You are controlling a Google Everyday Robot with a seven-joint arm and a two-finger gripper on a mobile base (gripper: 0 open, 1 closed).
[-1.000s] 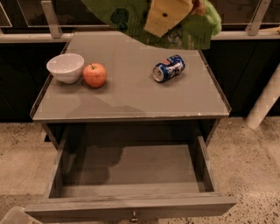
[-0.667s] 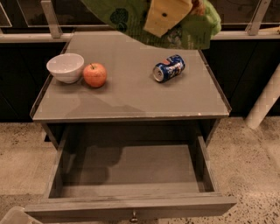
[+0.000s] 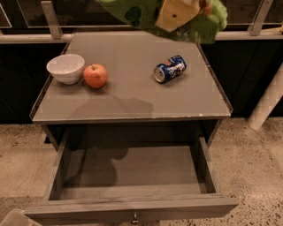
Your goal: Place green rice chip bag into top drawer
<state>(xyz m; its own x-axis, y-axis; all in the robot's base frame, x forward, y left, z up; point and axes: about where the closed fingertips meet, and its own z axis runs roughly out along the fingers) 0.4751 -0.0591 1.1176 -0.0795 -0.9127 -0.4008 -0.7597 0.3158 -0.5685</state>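
The green rice chip bag (image 3: pixel 132 12) hangs in the air at the top edge of the camera view, above the far side of the table, and is partly cut off by the frame. My gripper (image 3: pixel 177 13), a yellowish finger piece, is against the bag's middle and holds it up. The top drawer (image 3: pixel 132 170) is pulled wide open below the tabletop. Its flat grey bottom is bare, and its small metal knob (image 3: pixel 135 218) shows at the front. The bag is well behind and above the drawer.
On the grey tabletop (image 3: pixel 132 99) lie a blue soda can (image 3: pixel 170 68) on its side, a red-orange apple (image 3: pixel 95 76) and a white bowl (image 3: pixel 65 67). A white post (image 3: pixel 267 101) leans at the right. A railing runs behind the table.
The bag and my gripper have risen slightly toward the top edge of the view. The can, apple, bowl and drawer have not moved.
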